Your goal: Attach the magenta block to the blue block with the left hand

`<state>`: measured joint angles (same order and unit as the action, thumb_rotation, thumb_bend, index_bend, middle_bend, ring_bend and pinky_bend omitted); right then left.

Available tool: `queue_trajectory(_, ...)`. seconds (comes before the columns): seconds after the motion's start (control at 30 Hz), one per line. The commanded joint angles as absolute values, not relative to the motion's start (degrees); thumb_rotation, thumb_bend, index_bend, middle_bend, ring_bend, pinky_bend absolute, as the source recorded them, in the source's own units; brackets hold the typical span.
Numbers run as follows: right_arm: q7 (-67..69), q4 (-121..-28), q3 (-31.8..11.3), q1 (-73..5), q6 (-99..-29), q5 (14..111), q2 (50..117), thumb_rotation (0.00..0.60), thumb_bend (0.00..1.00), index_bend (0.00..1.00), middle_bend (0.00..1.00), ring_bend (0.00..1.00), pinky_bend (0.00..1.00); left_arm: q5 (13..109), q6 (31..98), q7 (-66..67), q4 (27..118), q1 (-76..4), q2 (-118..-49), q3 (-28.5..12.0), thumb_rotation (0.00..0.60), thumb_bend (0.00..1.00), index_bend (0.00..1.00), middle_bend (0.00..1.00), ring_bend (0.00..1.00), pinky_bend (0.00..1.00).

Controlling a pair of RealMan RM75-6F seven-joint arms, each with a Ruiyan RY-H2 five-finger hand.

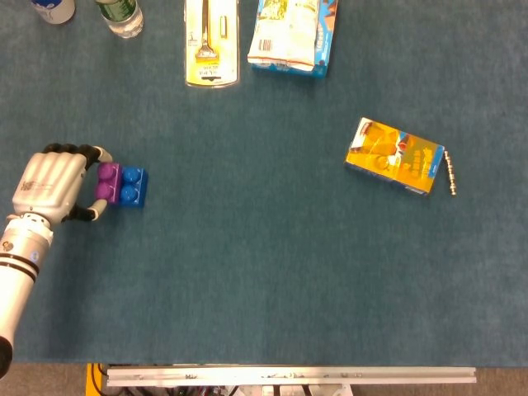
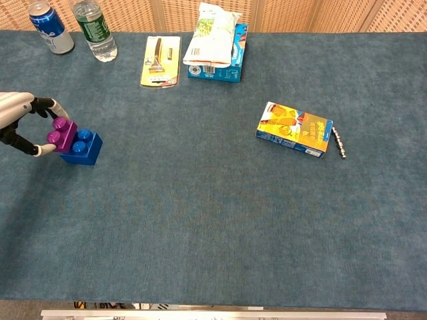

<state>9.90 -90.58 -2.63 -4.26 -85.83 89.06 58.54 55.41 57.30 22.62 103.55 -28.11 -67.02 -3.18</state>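
Observation:
At the table's left side a magenta block (image 1: pixel 106 181) (image 2: pixel 61 132) sits on the left half of a blue block (image 1: pixel 132 187) (image 2: pixel 84 148). My left hand (image 1: pixel 54 185) (image 2: pixel 19 120) pinches the magenta block between thumb and fingers, coming in from the left. The blue block's right studs stay uncovered. My right hand appears in neither view.
At the far edge stand a blue can (image 2: pixel 51 27) and a green-labelled bottle (image 2: pixel 94 29). Beside them lie a yellow blister pack (image 2: pixel 160 61) and a snack bag on a blue box (image 2: pixel 215 42). An orange box (image 2: pixel 294 129) with a small chain (image 2: pixel 339 143) lies at centre right.

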Motion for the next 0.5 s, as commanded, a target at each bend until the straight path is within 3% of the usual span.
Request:
queue_trajectory(0.03, 10.0, -90.5, -2.6, -4.2, -85.9, 89.1, 58.5, 0.6, 0.28, 0.51, 0.51, 0.44, 0.47, 54.0, 57.2, 23.0, 103.0, -28.7, -67.3, -3.4, 0.6, 0.3, 0.31, 0.29, 0.24, 0.18)
queue_trajectory(0.5, 10.2, -90.3, -2.6, -4.0, -85.9, 88.9, 58.5, 0.6, 0.28, 0.51, 0.51, 0.44, 0.47, 50.5, 57.1, 24.2, 102.8, -30.2, -68.1, -3.0, 0.6, 0.3, 0.31, 0.29, 0.24, 0.18)
